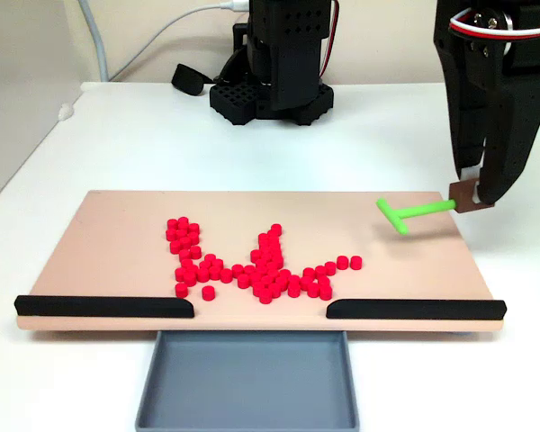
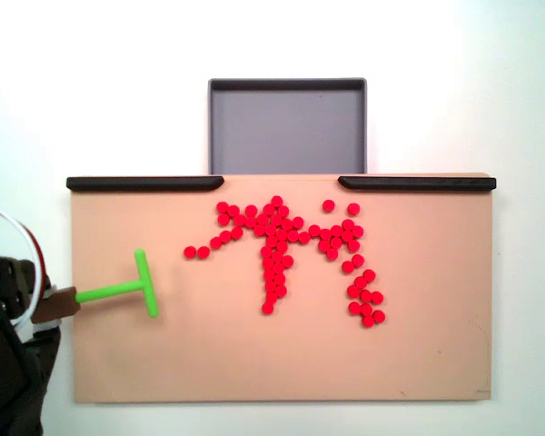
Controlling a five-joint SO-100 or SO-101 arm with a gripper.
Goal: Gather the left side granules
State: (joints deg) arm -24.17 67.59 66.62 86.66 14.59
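Dozens of tiny bright red granules [image 1: 261, 265] lie scattered over the middle of the tan board [image 1: 117, 234], in a W-like spread. From above, the granules [image 2: 277, 241] reach from left of the board's centre to right of it. The green T-shaped tool [image 1: 414, 210] lies low over the board's far right corner, clear of the granules. My gripper [image 1: 472, 193] is shut on the end of its handle. In the view from above, the gripper [image 2: 59, 304] is at the board's left edge and the tool [image 2: 118, 291] points its crossbar toward the granules.
Two long black strips [image 1: 103, 306] [image 1: 414, 309] line the board's near edge with a gap between them. A grey tray [image 1: 247, 378] sits below that gap. The arm's black base [image 1: 274, 90] stands behind the board on the white table.
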